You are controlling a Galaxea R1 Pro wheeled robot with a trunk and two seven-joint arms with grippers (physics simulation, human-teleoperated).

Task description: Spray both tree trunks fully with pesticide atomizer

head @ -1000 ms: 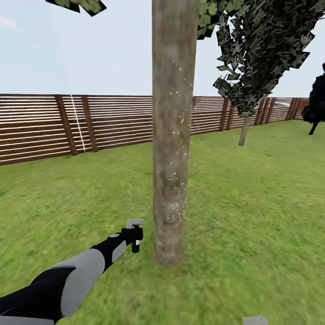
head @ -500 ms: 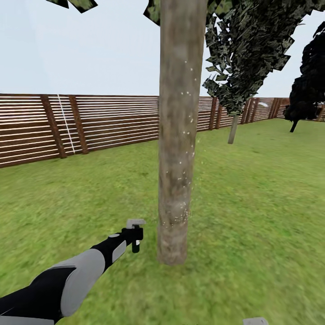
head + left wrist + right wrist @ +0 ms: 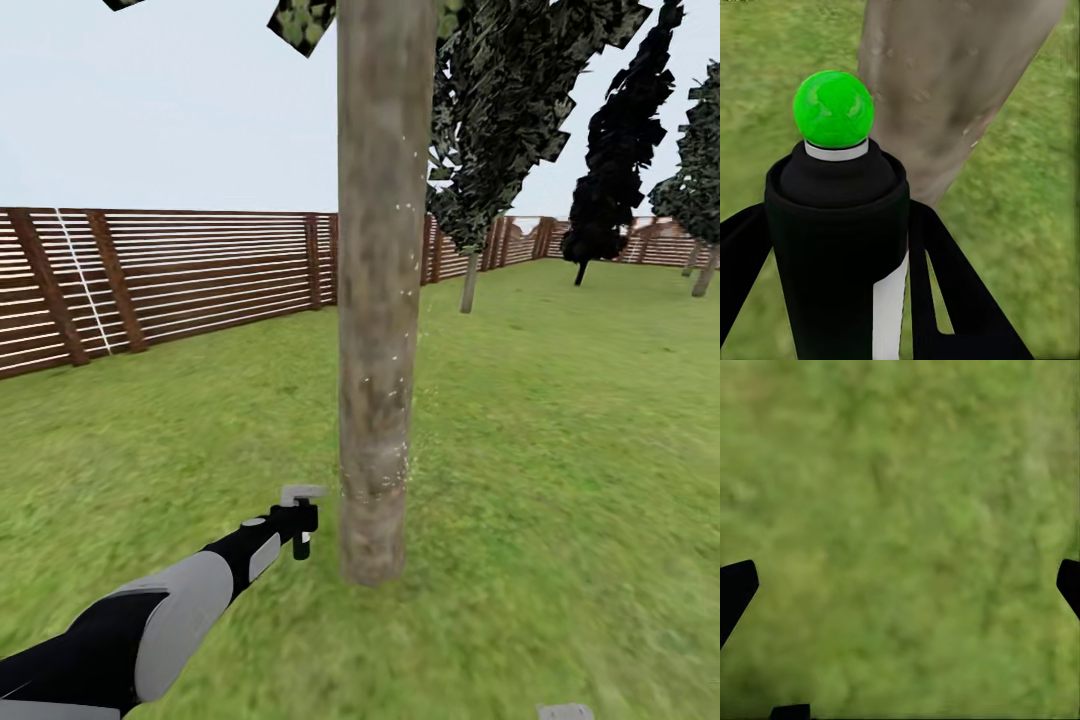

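Left arm: black-and-grey robot left arm point(image 3: 150, 620) reaches forward and low over the grass from the near left of the head view.
Left gripper: black left gripper point(image 3: 298, 520), its fingers point(image 3: 960, 300) pinching the small near-black cylindrical pesticide atomizer point(image 3: 840, 247) on both sides.
Atomizer: upright in the grip, with a bright green ball top point(image 3: 833, 109) on a white collar and a pale strip down its side; held just beside the foot of the trunk, not touching it, nozzle end toward the bark.
Right gripper: black right gripper point(image 3: 900, 585), fingertips point(image 3: 735, 589) spread wide at the edges of the right wrist view, nothing between them, blurred grass below.
Trunk: thick mottled grey-brown tree trunk point(image 3: 378, 300), straight and bare, flecked with small pale specks on its right flank from mid-height down.
Ground: green lawn point(image 3: 560, 450) all round the trunk's base.
Mid distance: second tree with thin pale trunk and blocky dark-green leaves point(image 3: 470, 280), behind and right of the near trunk.
Far: brown horizontal-slat wooden fence point(image 3: 200, 270) along the lawn's edge; dark narrow conifer point(image 3: 615, 150) near it at far right.
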